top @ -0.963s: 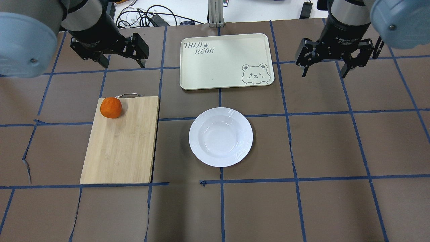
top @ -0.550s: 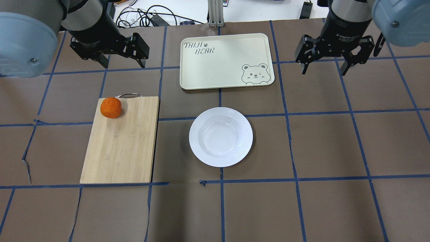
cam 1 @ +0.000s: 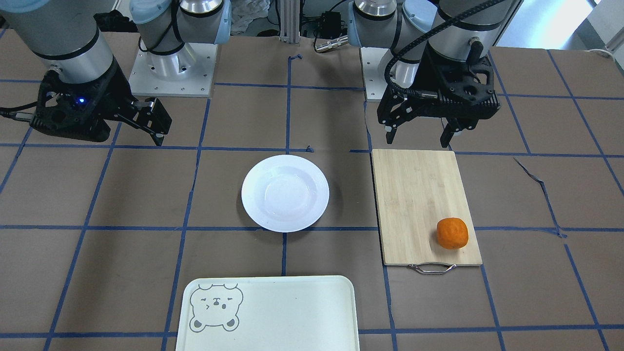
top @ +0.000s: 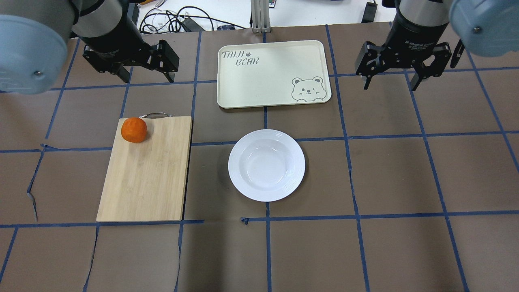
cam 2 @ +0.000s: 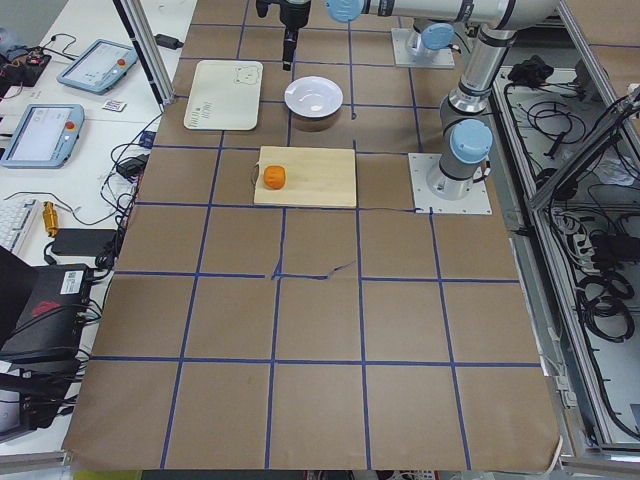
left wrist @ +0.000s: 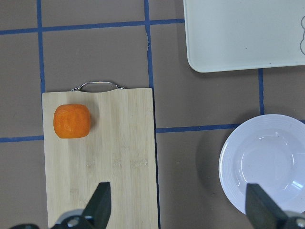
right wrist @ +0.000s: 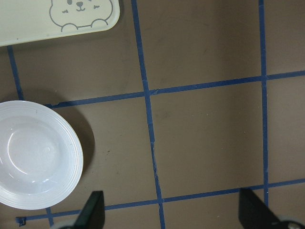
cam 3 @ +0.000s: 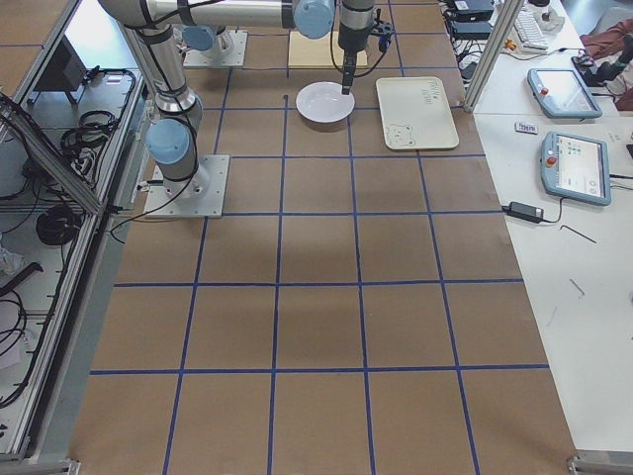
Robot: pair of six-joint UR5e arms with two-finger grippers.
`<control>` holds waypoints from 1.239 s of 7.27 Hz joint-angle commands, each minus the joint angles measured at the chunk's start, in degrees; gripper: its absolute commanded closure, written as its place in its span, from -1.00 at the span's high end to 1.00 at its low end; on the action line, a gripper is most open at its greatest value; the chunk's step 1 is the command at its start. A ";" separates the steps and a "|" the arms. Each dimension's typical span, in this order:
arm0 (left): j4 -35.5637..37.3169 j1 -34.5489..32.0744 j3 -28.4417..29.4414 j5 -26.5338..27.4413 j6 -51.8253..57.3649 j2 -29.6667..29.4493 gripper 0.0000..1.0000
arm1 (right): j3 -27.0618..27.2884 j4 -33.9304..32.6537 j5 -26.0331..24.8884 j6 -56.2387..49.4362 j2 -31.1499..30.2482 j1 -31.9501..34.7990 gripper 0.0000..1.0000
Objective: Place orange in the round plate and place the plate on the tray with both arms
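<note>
The orange (top: 134,129) lies on the far left corner of a bamboo cutting board (top: 146,174), and shows in the left wrist view as the orange (left wrist: 71,121). The white round plate (top: 266,165) stands empty mid-table. Beyond it lies the pale tray (top: 267,77) with a bear face. My left gripper (top: 146,74) hangs open above the table, past the board's far end and apart from the orange. My right gripper (top: 390,84) hangs open to the right of the tray, with nothing between its fingers. The right wrist view catches the plate (right wrist: 33,155) at lower left.
The cutting board's metal handle (top: 156,115) points toward the far edge. Cables (top: 174,20) lie on the white surface beyond the table. Brown paper with blue tape lines (top: 357,215) covers the table. Tablets (cam 3: 574,163) sit on a side bench.
The right gripper has barely moved. The left arm has barely moved. Orange, plate and tray lie where they were.
</note>
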 commanded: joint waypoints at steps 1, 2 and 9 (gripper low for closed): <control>-0.15 0.48 -0.04 0.26 0.10 -0.67 1.00 | -0.20 0.00 1.15 0.09 -0.29 0.01 1.00; 0.03 0.65 -0.12 -0.18 0.36 -2.42 1.00 | -0.72 0.09 0.82 0.00 -0.20 0.01 1.00; 1.34 10.05 -3.54 6.14 3.15 -20.09 1.00 | 0.06 0.00 0.99 -0.44 0.06 0.01 1.00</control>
